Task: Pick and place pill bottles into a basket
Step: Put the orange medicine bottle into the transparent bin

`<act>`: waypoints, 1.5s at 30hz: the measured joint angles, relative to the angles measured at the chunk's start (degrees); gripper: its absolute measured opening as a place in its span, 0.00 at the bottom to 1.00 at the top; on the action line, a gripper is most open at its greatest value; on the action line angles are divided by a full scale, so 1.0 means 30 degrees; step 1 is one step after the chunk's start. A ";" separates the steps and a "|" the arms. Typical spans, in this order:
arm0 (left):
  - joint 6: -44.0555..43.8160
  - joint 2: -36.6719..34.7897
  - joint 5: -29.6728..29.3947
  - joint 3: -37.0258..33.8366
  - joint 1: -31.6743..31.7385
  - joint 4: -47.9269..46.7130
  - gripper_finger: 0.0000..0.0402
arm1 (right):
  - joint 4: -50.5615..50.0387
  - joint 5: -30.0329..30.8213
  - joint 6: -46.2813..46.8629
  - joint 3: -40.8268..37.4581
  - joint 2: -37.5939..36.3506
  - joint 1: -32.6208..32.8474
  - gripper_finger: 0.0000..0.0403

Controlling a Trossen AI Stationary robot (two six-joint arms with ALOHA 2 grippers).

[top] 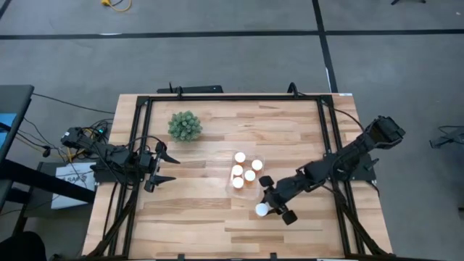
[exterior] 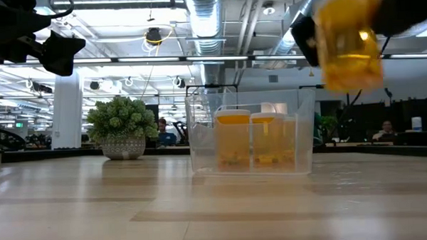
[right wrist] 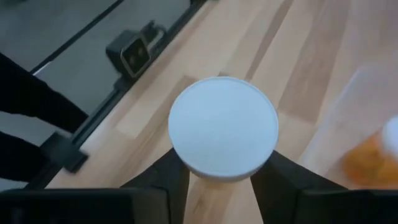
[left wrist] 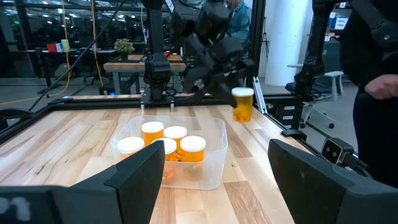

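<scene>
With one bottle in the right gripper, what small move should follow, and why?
Probably carry it sideways over the basket. The right gripper is shut on a pill bottle, lifted clear of the table beside the basket, where five bottles already stand. The left gripper waits open, far off.

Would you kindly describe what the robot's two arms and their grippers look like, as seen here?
Both arms are dark, nearly black, built of jointed segments with blocky housings. Thin dark cables trail from the left arm's base off the table edge. The left gripper ends in two pointed dark fingers; the wrist view shows them as broad, matte wedges. The right gripper has similar blocky dark fingers. No markings are legible.
</scene>
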 joint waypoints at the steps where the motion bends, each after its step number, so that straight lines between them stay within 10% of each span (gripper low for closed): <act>1: 0.0001 0.0000 -0.0002 -0.0002 -0.0002 0.0000 0.69 | -0.0219 0.0000 -0.0300 0.0360 0.0000 -0.0140 0.35; 21: 0.0000 0.0000 0.0001 0.0001 0.0001 0.0000 0.69 | -0.3153 -0.1084 -0.4273 0.1555 -0.0004 -0.5855 0.38; 45: 0.0004 0.0007 -0.0002 -0.0001 -0.0004 0.0000 0.69 | -0.1364 -0.1435 -0.3191 0.1615 0.3066 -0.4450 0.41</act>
